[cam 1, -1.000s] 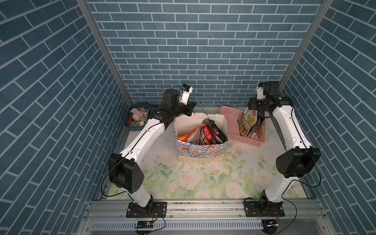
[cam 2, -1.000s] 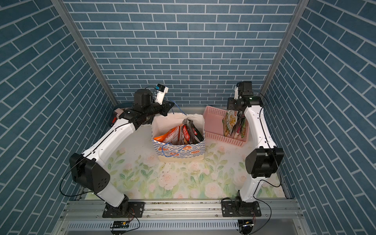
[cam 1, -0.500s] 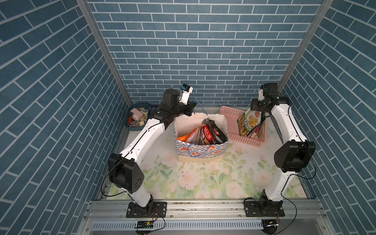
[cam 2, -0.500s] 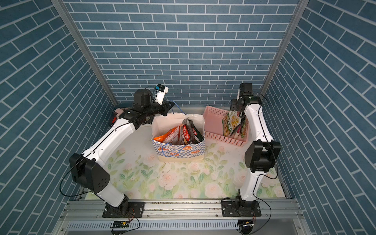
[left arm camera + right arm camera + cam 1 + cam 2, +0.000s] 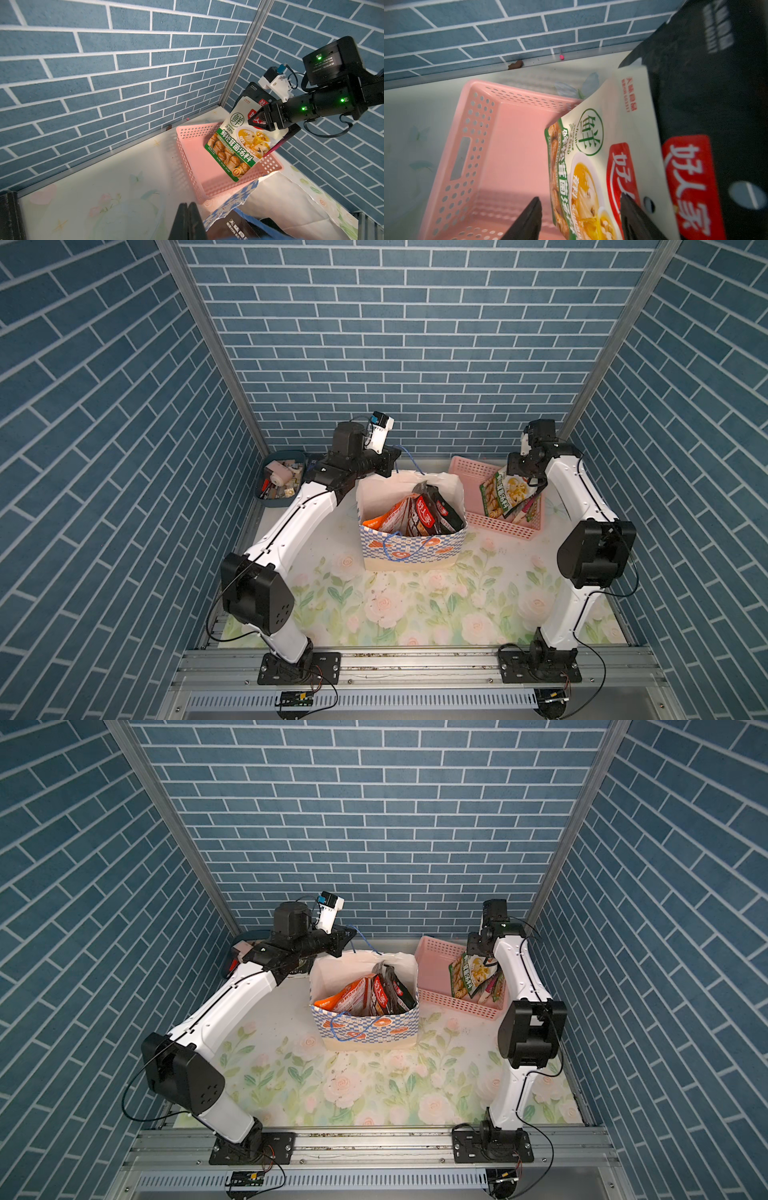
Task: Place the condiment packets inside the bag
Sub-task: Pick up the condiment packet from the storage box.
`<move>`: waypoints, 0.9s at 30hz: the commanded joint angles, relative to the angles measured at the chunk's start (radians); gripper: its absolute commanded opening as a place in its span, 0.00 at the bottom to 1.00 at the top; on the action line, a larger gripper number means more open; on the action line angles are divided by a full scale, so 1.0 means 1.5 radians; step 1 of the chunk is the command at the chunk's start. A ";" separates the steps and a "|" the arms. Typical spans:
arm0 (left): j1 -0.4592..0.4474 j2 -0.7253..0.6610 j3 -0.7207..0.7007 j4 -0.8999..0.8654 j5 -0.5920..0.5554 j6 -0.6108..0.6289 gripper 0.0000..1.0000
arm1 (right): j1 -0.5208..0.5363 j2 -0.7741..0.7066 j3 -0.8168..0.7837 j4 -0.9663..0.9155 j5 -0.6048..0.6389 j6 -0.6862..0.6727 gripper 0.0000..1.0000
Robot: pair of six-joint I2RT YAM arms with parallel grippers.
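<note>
The right end effector (image 5: 579, 197) has its jaws spread in front of the printed face of a white-and-green packet (image 5: 591, 145), both jaws on the same side, not pinching it. That packet leans upright in the pink basket (image 5: 469, 466) against a black packet (image 5: 695, 104), with the edge of at least one more behind them. The left end effector (image 5: 188, 209) is pressed together at the back rim of the bag (image 5: 411, 549). A blue cord handle (image 5: 405, 456) rises toward it, but I cannot tell whether it is pinched.

Several packets (image 5: 419, 516), orange and black, already stand in the bag, so the task looks well past halfway, with the basket's few left to move.

The basket sits in the back corner, near the wall and the right arm, so a lift there is tight. The bag is just beside the basket. Its packets poke above the rim on that side, and the white interior toward the left arm is free. The desk (image 5: 415, 597) in front is open.
</note>
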State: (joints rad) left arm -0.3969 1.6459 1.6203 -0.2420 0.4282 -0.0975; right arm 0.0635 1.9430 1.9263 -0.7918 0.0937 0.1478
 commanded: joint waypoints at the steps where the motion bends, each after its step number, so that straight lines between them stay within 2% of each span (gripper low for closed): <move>1: 0.004 -0.022 -0.005 0.045 0.003 0.006 0.00 | 0.000 -0.033 0.038 -0.036 0.078 -0.015 0.68; 9: 0.004 -0.019 -0.009 0.048 0.002 0.006 0.00 | -0.008 -0.015 0.031 -0.081 0.090 -0.006 0.71; 16: 0.004 -0.016 -0.006 0.048 0.003 0.006 0.00 | -0.025 -0.047 -0.056 -0.029 0.015 0.019 0.70; 19: 0.003 -0.015 -0.005 0.048 0.003 0.006 0.00 | -0.039 -0.069 -0.127 0.032 -0.048 0.034 0.68; 22: 0.003 -0.016 -0.006 0.047 0.002 0.006 0.00 | -0.048 -0.085 -0.204 0.114 -0.073 0.043 0.62; 25: 0.003 -0.017 -0.007 0.048 0.001 0.005 0.00 | -0.058 -0.090 -0.272 0.214 -0.093 0.052 0.49; 27: 0.004 -0.017 -0.006 0.047 0.000 0.005 0.00 | -0.065 -0.083 -0.289 0.249 -0.126 0.062 0.36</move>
State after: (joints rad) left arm -0.3969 1.6455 1.6089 -0.2253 0.4278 -0.0975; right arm -0.0177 1.8332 1.5242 -0.5716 -0.0189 0.2039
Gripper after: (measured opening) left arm 0.072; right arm 0.402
